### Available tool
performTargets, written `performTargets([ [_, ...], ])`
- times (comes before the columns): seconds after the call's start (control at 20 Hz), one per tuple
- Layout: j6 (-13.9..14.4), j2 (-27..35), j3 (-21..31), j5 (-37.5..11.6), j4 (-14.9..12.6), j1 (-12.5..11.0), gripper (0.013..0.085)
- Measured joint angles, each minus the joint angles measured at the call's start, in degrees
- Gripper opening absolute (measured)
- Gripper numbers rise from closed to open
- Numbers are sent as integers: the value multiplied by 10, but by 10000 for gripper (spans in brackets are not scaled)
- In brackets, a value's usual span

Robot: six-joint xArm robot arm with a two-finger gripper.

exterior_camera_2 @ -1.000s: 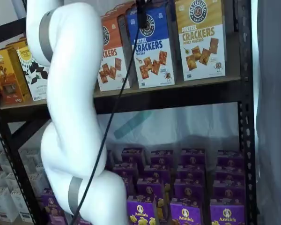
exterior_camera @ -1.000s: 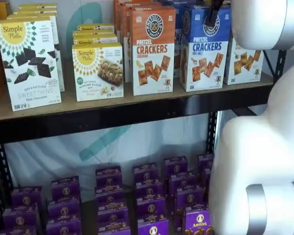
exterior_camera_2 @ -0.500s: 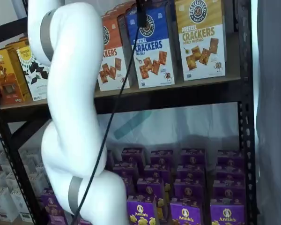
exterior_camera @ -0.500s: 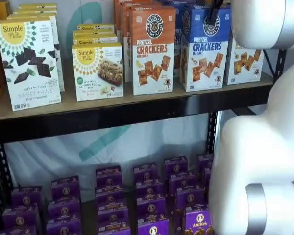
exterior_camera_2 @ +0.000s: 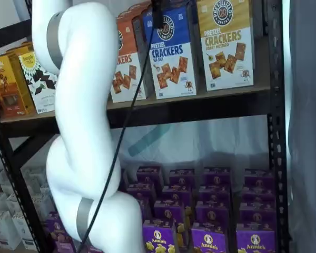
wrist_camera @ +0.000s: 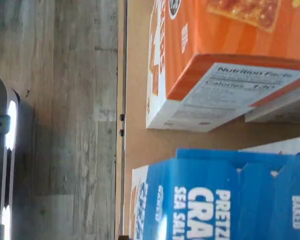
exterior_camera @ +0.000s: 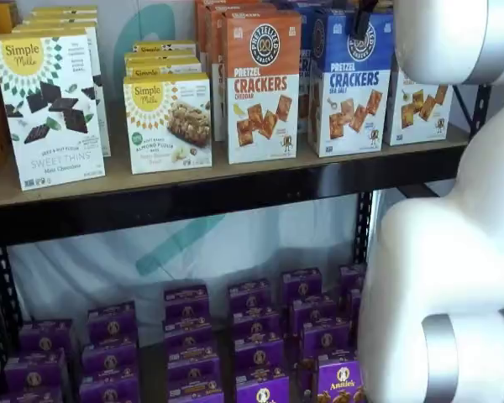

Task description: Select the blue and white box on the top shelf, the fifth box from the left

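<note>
My claw (exterior_camera: 363, 18) has risen slightly, apparently spread wide, poised over the sea salt pretzel crackers box (exterior_camera: 346, 84) near the top shelf's (exterior_camera: 235, 189) front edge.

blue and white box (exterior_camera: 349, 84) on top shelf (exterior_camera: 202, 189), orange cheddar box (exterior_camera: 263, 86) beside it, gripper (exterior_camera: 363, 21) in front

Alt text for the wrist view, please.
Turned sideways, close up: the top of the blue and white box reading "SEA SALT", beside an orange box, both standing on the tan top shelf; wood floor beyond its edge.
</note>
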Motion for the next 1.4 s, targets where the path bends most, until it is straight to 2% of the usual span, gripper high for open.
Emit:
performTargets([
  [0.2,6,6,-10,6,7,3,850],
  [0.4,8,6,-9,2,-18,16,850],
  [0.55,10,14,-18,18,-39,26,850],
  [0.75,14,28,-36,46,-51,33,850],
  [1.35,15,18,-18,37,-52,35,850],
  [1.4,14,18,-18,37,-52,34,810],
])
